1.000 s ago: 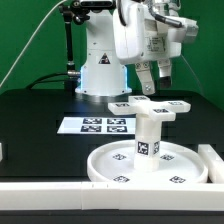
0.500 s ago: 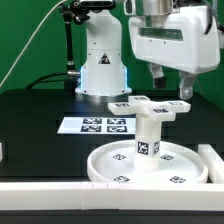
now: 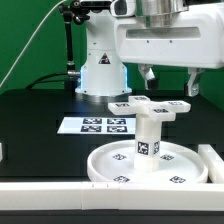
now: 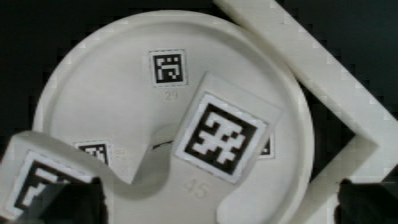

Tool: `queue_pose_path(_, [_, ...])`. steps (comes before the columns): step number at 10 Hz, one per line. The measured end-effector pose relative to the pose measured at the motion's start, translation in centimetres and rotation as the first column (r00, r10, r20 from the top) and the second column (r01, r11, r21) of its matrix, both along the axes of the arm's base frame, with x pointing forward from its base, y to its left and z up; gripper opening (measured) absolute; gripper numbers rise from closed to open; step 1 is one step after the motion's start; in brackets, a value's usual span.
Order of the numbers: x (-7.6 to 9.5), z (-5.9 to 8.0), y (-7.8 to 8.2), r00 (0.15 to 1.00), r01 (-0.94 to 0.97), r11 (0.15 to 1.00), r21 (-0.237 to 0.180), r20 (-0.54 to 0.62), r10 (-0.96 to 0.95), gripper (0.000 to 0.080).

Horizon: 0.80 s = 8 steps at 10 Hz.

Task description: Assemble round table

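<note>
- Robot gripper (image 3: 168, 82), upper right of frame: fingers spread, empty, probably lining up a grasp below.
- Large rimmed round white plastic disc (image 3: 108, 166), lower centre: lies flat as base.
- Short white cylinder post (image 3: 149, 132): upright at disc centre.
- Smaller white cross-shaped piece (image 3: 150, 104): seated atop post.

This is a robotics lab set up for a trial. The white base of a robot arm (image 3: 100, 72) stands at the back of a black surface (image 3: 30, 115), and a plain green backdrop (image 3: 25, 40) closes off everything behind that base. Just in front of the base lies the marker board (image 3: 95, 125), printed with square tags. Farther in front of the base, the white round disc (image 3: 105, 159) and post (image 3: 148, 135) carry similar tags. Beside the base, on the exterior view's left, rises a black stand (image 3: 68, 50).
</note>
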<state>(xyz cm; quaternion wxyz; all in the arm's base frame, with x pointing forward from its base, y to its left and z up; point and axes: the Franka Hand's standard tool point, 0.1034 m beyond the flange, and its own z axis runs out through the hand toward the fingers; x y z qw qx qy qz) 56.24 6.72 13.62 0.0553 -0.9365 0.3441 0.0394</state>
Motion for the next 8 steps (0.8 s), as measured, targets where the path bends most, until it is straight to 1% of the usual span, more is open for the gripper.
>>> queue_pose_path(1, [0.04,0.14,-0.19,0.982,-0.185,0.983,-0.018,0.02,0.185,0.0648])
queue_pose_path(2, [0.11,0.2,-0.28,0.944,-0.329,0.944,-0.024,0.035,0.33,0.0648])
queue_pose_path(4, [0.1,0.17,-0.37,0.924,-0.379,0.925,-0.025,0.04,0.38,0.0648])
queue_pose_path(6, [0.11,0.16,-0.5,0.854,-0.517,0.856,-0.028,0.056,0.517,0.0648])
queue_pose_path(7, [0.09,0.16,-0.61,0.801,-0.595,0.803,-0.038,0.058,0.596,0.0648])
queue_pose_path(8, [0.06,0.14,-0.76,0.705,-0.705,0.707,-0.055,0.055,0.707,0.0648])
